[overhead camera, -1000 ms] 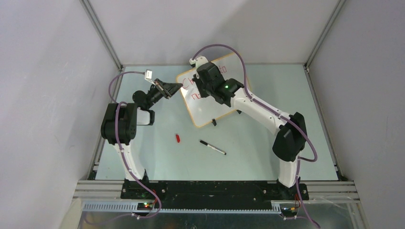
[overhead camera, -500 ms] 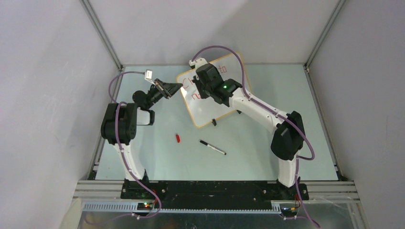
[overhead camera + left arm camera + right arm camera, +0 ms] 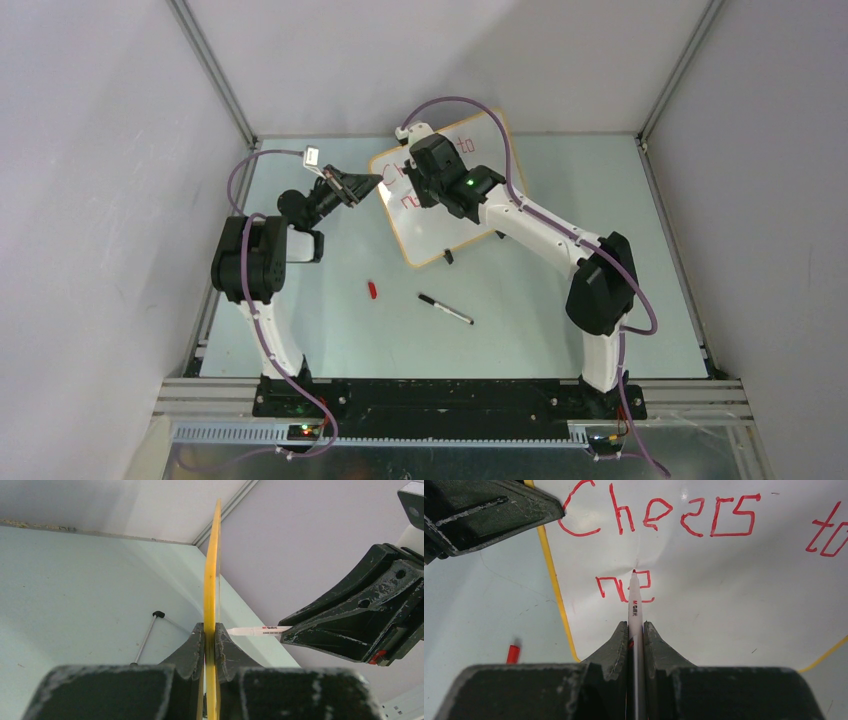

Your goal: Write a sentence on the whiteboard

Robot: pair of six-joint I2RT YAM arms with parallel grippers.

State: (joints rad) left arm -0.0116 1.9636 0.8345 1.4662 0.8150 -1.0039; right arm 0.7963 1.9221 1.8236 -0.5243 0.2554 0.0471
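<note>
near us on the worktop lie a black pen and, left of it, a red cap. farther back, our left gripper pinches the left rim of the whiteboard. our right gripper clamps a red marker, its tip on the second row of the sentence, which so far reads "cheers to ne".
</note>
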